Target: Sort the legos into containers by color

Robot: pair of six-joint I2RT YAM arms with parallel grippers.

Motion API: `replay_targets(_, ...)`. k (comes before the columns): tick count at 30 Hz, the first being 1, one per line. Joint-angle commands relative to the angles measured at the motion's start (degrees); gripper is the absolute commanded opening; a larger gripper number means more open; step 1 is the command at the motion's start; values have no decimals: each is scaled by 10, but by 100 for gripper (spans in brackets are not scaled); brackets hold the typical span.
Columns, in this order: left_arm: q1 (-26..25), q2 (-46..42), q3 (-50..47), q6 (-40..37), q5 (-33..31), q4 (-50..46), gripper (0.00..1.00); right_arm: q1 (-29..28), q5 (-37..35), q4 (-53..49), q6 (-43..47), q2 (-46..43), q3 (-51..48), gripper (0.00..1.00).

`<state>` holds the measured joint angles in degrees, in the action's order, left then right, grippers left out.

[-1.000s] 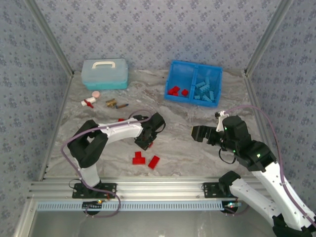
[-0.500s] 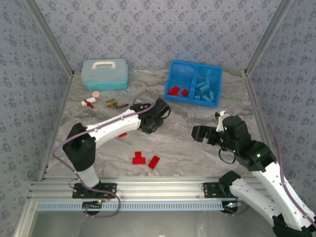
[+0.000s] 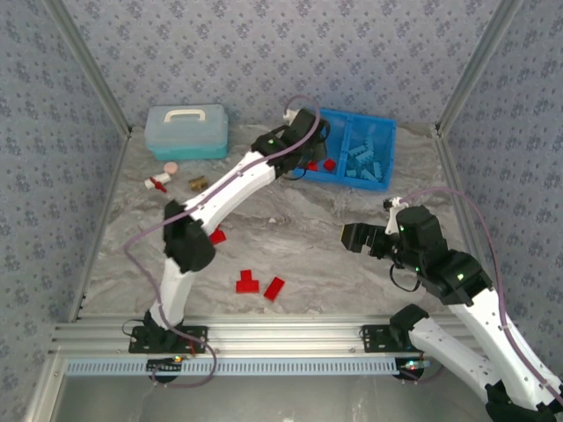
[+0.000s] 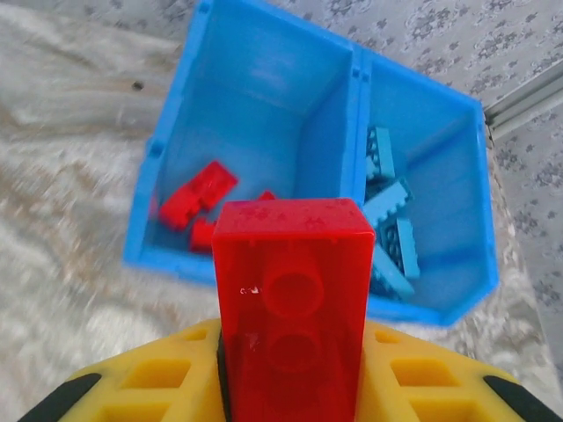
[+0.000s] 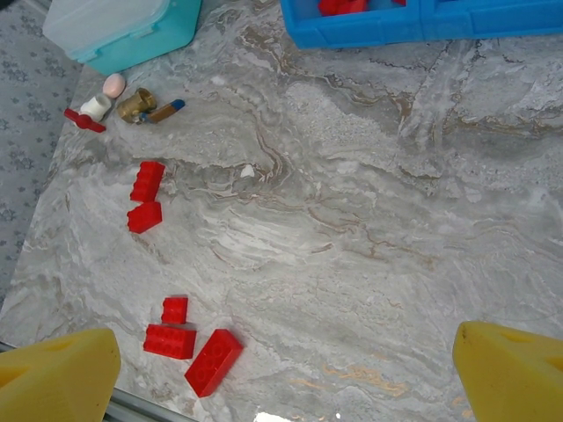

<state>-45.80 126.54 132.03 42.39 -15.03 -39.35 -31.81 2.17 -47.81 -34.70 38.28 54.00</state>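
Our left gripper (image 4: 295, 369) hangs at the left side of the bright blue tray (image 4: 264, 88), at the far end of the marbled table (image 5: 352, 229), its yellow jaws clamped on a red brick (image 4: 293, 281) that stands up between them. In the tray's left compartment we see a few sorted red legos (image 4: 198, 193); the right compartment holds a heap of light blue legos (image 4: 391, 237). Our right gripper (image 3: 354, 237) hovers above the table's right half, jaws spread wide and holding nothing. Five loose red legos (image 5: 214, 361) lie on the table, two towards the left edge and three near the front. A pale blue lidded box (image 3: 186, 132) stands at far left
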Motion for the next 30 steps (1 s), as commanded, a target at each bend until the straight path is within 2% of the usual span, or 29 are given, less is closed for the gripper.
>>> replay_targets(1,19,100,124,-73,33,-21,33,-3,-18,-7,5,-1,12,100)
replay_targets(4,29,173,205,-85,35,0,33,-2,-21,-8,6,1,5,100)
replay_targets(12,42,257,205,-156,49,187,32,-1,-12,-1,2,14,-4,100)
replay_targets(16,49,300,234,-156,22,224,33,-2,-12,-14,-2,11,-2,100)
replay_targets(17,52,307,244,-152,21,226,37,-1,-13,-16,-3,9,-2,100)
replay_targets(21,64,312,259,-137,38,239,63,-1,-19,-15,-6,5,-8,100)
replay_targets(24,66,296,263,-148,57,241,76,-1,-16,-8,-8,7,-8,100)
replay_targets(30,63,219,263,-135,76,184,81,-1,-7,-10,-24,8,-3,100)
